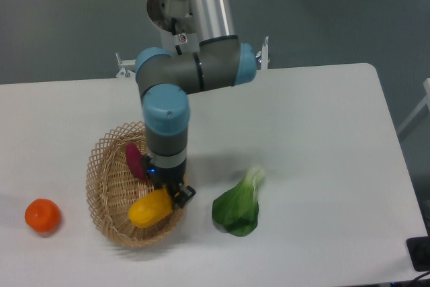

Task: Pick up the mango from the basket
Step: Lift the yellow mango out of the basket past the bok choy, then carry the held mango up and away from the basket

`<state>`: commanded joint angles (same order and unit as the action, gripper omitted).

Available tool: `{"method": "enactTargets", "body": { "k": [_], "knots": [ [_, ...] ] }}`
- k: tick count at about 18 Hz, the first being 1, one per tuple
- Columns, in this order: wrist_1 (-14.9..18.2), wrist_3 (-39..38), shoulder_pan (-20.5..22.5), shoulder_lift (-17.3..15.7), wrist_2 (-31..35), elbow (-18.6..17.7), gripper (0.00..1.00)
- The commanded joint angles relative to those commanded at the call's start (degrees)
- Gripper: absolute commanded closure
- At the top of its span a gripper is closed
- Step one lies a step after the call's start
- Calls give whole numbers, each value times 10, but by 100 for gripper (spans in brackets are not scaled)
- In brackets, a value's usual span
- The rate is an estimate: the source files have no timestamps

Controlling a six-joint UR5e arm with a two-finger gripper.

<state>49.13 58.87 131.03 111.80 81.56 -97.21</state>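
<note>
At the far left of the white tabletop (322,112) sits a round orange tangerine (43,215), well apart from everything else. Next comes the basket (101,166), a shallow woven oval, and in it lies a dark purple-red sweet potato (136,160) toward the far side; the mango (150,209) is at the near part, its yellow-orange body angled across the weave. The arm comes down over the basket from above, and the tool (172,196) is right at the mango's upper right end; its fingers are mostly hidden behind the wrist and the fruit, so I cannot tell whether they are spread or pressed onto the skin. To the right of the basket, just beside it, lies a green leafy vegetable (238,206) with a pale stalk pointing away. The mango looks smooth and rounded, likely fairly heavy for its size and somewhat slippery, with firm flesh that could bruise under a hard squeeze. A hold across its narrow width near the middle would probably balance it best; a pinch near the end, where the tool is now, risks the fruit pivoting or sliding out as it rises, and the wicker rim close by could catch a finger.
</note>
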Motion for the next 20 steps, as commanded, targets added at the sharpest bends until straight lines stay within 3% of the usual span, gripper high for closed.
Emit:
{"method": "enactTargets", "body": {
  "k": [4, 13, 20],
  "knots": [
    [9, 19, 43, -18, 3, 0, 75],
    [13, 72, 127, -18, 7, 11, 73],
    [40, 111, 171, -18, 7, 29, 73]
  ]
}}
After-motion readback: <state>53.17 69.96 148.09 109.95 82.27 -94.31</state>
